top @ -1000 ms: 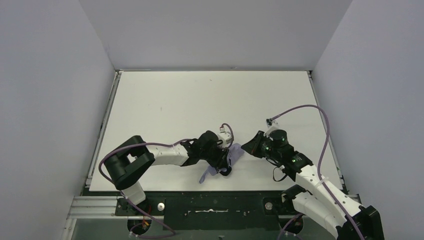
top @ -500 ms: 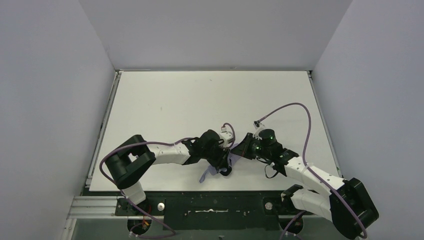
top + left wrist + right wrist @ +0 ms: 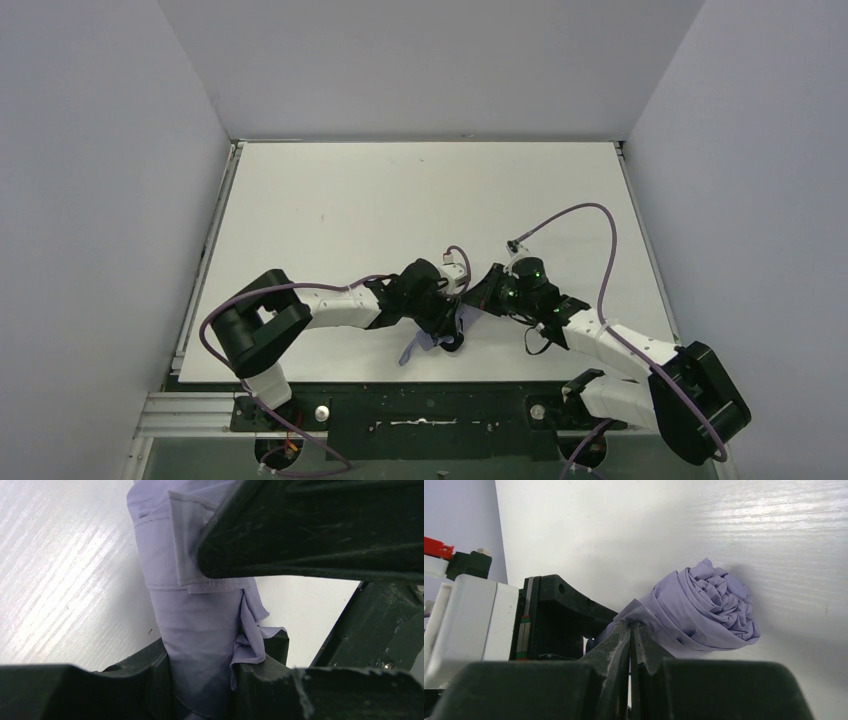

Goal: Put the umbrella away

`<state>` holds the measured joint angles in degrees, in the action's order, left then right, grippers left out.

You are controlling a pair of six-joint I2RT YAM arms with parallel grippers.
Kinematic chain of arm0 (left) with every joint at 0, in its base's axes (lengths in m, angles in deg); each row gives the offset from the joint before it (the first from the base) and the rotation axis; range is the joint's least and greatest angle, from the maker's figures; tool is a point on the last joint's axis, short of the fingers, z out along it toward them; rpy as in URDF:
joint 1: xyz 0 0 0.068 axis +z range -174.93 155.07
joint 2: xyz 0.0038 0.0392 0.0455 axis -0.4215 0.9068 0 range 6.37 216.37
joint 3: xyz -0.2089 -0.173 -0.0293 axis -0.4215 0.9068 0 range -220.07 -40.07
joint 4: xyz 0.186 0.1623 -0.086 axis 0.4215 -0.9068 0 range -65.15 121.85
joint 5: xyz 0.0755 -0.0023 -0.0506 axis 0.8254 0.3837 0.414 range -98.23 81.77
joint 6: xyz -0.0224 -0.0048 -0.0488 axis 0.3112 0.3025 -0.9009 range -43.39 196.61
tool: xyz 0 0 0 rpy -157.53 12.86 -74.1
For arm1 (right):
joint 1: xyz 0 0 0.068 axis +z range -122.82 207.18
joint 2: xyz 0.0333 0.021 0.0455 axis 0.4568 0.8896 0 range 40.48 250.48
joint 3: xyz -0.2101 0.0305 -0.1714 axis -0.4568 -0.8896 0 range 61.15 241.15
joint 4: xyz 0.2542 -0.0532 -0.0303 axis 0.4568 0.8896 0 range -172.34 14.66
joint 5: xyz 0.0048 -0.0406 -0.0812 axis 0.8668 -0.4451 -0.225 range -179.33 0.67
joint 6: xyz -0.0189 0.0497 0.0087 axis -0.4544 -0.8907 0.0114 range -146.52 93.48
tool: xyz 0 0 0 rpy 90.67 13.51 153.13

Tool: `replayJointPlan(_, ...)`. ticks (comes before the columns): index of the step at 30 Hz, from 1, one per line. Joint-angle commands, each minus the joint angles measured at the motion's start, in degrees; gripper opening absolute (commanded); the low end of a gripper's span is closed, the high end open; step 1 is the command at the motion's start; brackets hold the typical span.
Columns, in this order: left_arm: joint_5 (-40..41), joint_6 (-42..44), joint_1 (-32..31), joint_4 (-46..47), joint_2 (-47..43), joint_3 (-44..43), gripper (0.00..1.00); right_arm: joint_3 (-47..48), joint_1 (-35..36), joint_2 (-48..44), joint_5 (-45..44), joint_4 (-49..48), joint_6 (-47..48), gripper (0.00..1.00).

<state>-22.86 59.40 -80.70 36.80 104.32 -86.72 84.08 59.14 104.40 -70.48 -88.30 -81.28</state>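
Note:
The umbrella (image 3: 420, 345) lies folded near the table's front edge as a roll of pale lavender fabric. My left gripper (image 3: 447, 325) is shut on the roll; the left wrist view shows the umbrella (image 3: 200, 620) squeezed between the left gripper's (image 3: 200, 667) jaws. My right gripper (image 3: 477, 300) meets the umbrella's right end. In the right wrist view the right gripper (image 3: 631, 630) is shut, pinching a fabric flap at the edge of the bunched end (image 3: 709, 605). A sewn flap (image 3: 182, 540) runs under its dark finger (image 3: 310, 530). Shaft and handle are hidden.
Purple cables (image 3: 600, 230) loop above the right arm and along the left arm (image 3: 320, 292). The white table (image 3: 400, 200) stretches behind the grippers, with grey walls on three sides. The table's front edge (image 3: 400, 378) lies just below the umbrella.
My right gripper has moved slightly left at the umbrella's right end and still pinches the fabric. The left gripper has kept its hold in place.

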Motion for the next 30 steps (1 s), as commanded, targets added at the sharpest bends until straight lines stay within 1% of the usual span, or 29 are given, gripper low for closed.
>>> replayJointPlan(1, -1.95, 0.87, -0.72, -6.44, 2.41, 0.76, 0.00, 1.13, 0.27, 2.31, -2.06, -5.43, -0.17, 0.00)
replayJointPlan(5, -1.76, 0.86, -0.82, -6.53, 2.39, 0.94, 0.00, 1.69, 0.61, 4.34, -2.06, -5.76, 0.00, 0.00)
replayJointPlan(9, -1.52, 1.12, -0.98, -6.68, 2.49, 0.91, 0.00, 3.37, 1.48, 5.35, -4.48, -1.45, 0.59, 0.00)
replayJointPlan(12, -1.63, 1.34, -1.08, -6.71, 2.54, 0.79, 0.00, 4.29, 2.81, 6.13, -7.63, 2.53, 0.99, 0.00)
replayJointPlan(17, -1.58, 1.48, -1.10, -6.97, 2.65, 0.69, 0.00, 4.41, 4.65, 7.81, -11.14, 5.69, -0.39, 0.00)
replayJointPlan(19, -1.54, 1.50, -1.18, -6.93, 2.57, 0.85, 0.00, 4.55, 5.56, 7.95, -13.55, 9.14, -0.75, 0.00)
replayJointPlan(25, -1.36, 1.85, -1.12, -7.05, 2.19, 0.96, 0.00, 2.53, 7.23, 10.03, -18.59, 13.56, -1.69, 0.00)
replayJointPlan(27, -1.28, 2.32, -1.18, -7.42, 1.95, 0.91, 0.00, 0.84, 7.23, 9.52, -21.11, 14.95, -3.01, 0.00)
replayJointPlan(30, -0.65, 4.26, -1.17, -9.49, 1.55, 0.02, 0.00, 1.64, 7.22, 6.70, -25.97, 21.70, -4.00, 0.00)
